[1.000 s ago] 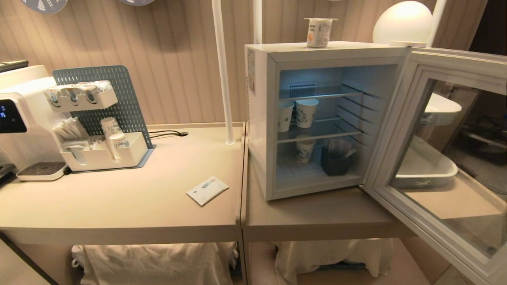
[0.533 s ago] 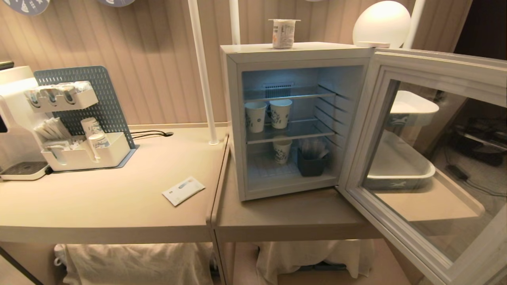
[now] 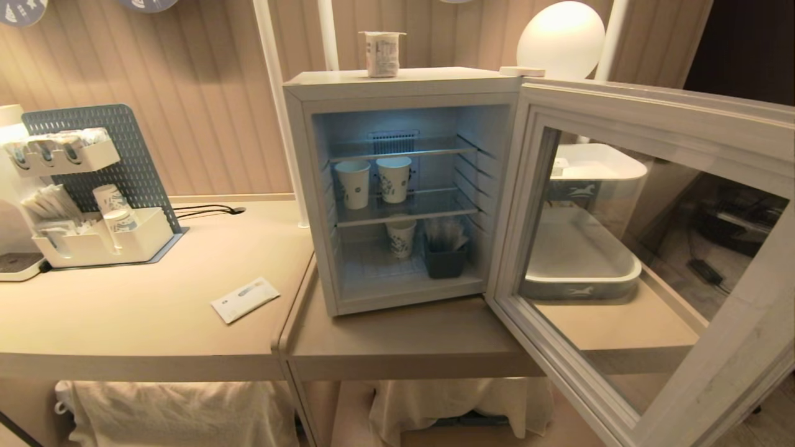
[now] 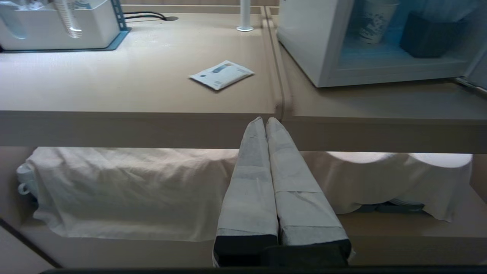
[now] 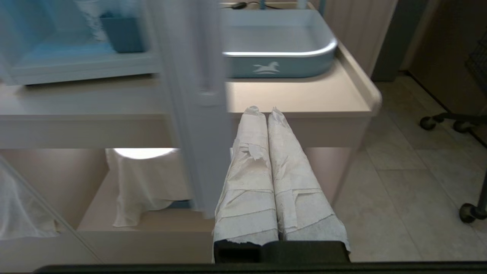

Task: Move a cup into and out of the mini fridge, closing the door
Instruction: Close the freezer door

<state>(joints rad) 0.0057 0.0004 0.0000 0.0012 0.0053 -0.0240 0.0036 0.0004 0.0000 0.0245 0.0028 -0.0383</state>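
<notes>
The cup, a small white pot with a printed label, stands on top of the mini fridge. The fridge is lit inside and its glass door hangs wide open toward the right. Neither arm shows in the head view. My left gripper is shut and empty, held low in front of the table's front edge. My right gripper is also shut and empty, just right of the open door's edge.
Blue-patterned paper cups and a dark bin sit on the fridge shelves. A white packet lies on the left table. A pegboard organiser stands at the far left. A grey tray sits behind the door.
The whole head view has slid left, so the camera has turned or driven right. The fridge now sits nearer the middle. The cup and door have kept still; both grippers have moved level.
</notes>
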